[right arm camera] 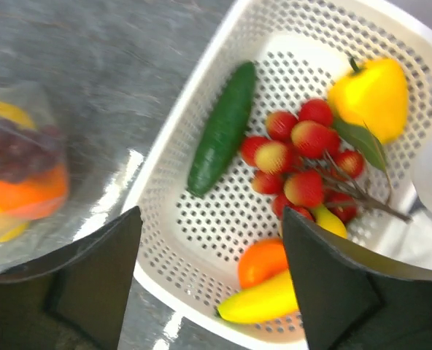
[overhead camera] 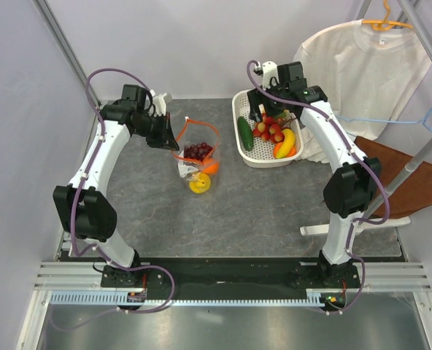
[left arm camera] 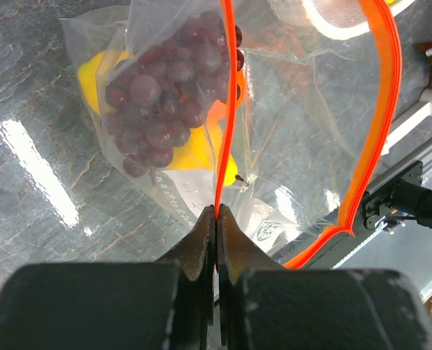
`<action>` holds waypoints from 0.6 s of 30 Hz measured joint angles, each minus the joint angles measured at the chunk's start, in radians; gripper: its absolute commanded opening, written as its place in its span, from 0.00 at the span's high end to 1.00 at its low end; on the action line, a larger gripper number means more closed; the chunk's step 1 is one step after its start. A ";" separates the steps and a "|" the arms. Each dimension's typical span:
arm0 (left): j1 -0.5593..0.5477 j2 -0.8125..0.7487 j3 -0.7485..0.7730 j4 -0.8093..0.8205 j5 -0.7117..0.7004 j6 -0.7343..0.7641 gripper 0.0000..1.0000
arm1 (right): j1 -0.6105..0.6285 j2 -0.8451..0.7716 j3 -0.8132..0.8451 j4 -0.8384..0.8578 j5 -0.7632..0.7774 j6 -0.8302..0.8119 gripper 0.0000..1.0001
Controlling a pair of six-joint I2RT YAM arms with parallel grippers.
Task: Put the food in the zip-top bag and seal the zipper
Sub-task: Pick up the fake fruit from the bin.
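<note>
Left pincer [left arm camera: 216, 217], clamped on the orange-red zipper strip [left arm camera: 229, 109], held the clear plastic bag [left arm camera: 303, 146] open just ahead; mid-loading, the empty, wide-open right pincer [right arm camera: 212, 284] likely needed to drop onto red toy fruits [right arm camera: 303, 188] below.

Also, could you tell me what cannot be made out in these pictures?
Left wrist: the zipper runs off the top edge; the grape bunch hides most of the yellow fruit.
Right wrist: the zip-top bag is blurred, cut by the left edge.
Top external: the right end effector hides part of the basket.
</note>
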 measured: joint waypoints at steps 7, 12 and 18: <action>0.000 0.015 0.005 0.003 0.009 0.000 0.98 | -0.026 -0.041 -0.187 0.075 0.214 0.021 0.50; 0.000 0.017 0.006 0.005 0.011 0.000 0.98 | -0.086 -0.045 -0.356 0.169 0.359 0.152 0.50; 0.000 0.019 0.006 0.008 0.015 0.000 0.98 | -0.119 -0.047 -0.459 0.303 0.433 0.290 0.46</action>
